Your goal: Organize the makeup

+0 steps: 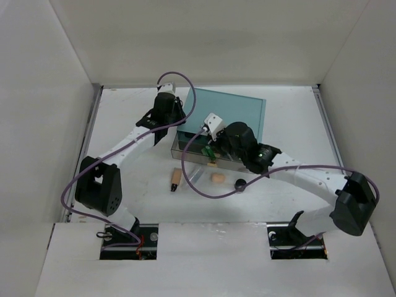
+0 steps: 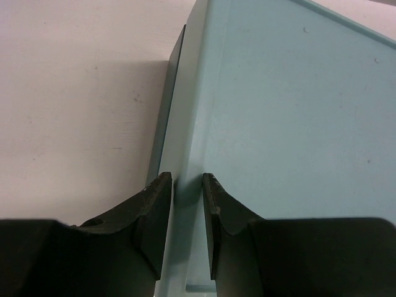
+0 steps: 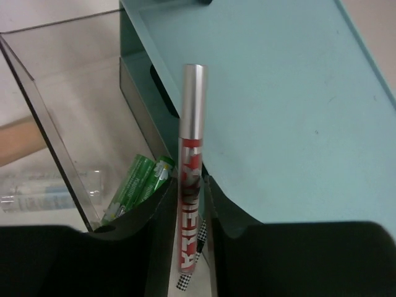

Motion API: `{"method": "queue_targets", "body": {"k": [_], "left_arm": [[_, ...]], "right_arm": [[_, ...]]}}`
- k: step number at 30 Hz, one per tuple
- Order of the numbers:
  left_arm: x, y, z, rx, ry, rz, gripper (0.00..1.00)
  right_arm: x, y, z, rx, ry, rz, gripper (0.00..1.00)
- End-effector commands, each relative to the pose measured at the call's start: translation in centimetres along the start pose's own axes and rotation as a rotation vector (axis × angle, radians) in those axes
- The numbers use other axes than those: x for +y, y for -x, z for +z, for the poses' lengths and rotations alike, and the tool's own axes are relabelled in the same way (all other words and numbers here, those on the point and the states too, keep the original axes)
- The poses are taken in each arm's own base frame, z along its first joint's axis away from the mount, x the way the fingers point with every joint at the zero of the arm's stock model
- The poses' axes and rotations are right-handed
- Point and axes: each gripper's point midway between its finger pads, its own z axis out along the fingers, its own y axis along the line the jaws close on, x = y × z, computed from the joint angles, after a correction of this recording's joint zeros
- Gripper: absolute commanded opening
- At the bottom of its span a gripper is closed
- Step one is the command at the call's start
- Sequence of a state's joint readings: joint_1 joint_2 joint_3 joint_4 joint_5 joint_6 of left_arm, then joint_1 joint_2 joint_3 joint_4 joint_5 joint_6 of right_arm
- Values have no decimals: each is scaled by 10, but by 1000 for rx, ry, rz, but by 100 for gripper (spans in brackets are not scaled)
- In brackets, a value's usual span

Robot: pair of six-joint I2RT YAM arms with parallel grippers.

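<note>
A red pencil (image 3: 190,167) with a silver cap stands between the jaws of my right gripper (image 3: 189,185), over the clear drawer (image 3: 37,105). It rests against the left finger, and a thin gap shows at the right finger. Green tubes (image 3: 139,182) lie in the drawer below. On the table in front lie a tan tube (image 1: 176,179), a clear tube (image 1: 195,175), a peach sponge (image 1: 217,178) and a black round jar (image 1: 240,183). My left gripper (image 2: 187,179) is shut on the left wall of the teal box (image 2: 297,111).
The teal box (image 1: 229,108) sits mid-table with its clear drawer (image 1: 192,151) pulled out toward the arms. White walls enclose the table on three sides. Purple cables loop off both arms above the table.
</note>
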State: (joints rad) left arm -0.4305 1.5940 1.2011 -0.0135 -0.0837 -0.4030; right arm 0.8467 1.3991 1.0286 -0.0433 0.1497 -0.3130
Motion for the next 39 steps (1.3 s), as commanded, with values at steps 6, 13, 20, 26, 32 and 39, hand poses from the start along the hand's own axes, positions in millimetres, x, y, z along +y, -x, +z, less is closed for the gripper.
{"method": "queue_targets", "body": {"k": [6, 13, 20, 26, 32, 39], "left_arm": [[18, -41, -18, 114, 74, 36, 24], [17, -39, -10, 120, 76, 38, 24], [16, -44, -4, 133, 80, 41, 19], [19, -47, -5, 138, 84, 43, 19], [19, -52, -4, 153, 86, 49, 17], [22, -60, -4, 173, 93, 58, 17]], "right_arm": [[-17, 55, -46, -212, -47, 91, 50], [31, 65, -84, -278, 85, 155, 47], [82, 21, -85, -139, 129, 271, 41], [116, -15, -65, 3, 143, 392, 28], [142, -36, -48, 91, 159, 361, 26], [107, -45, -22, 128, -88, 324, 23]]}}
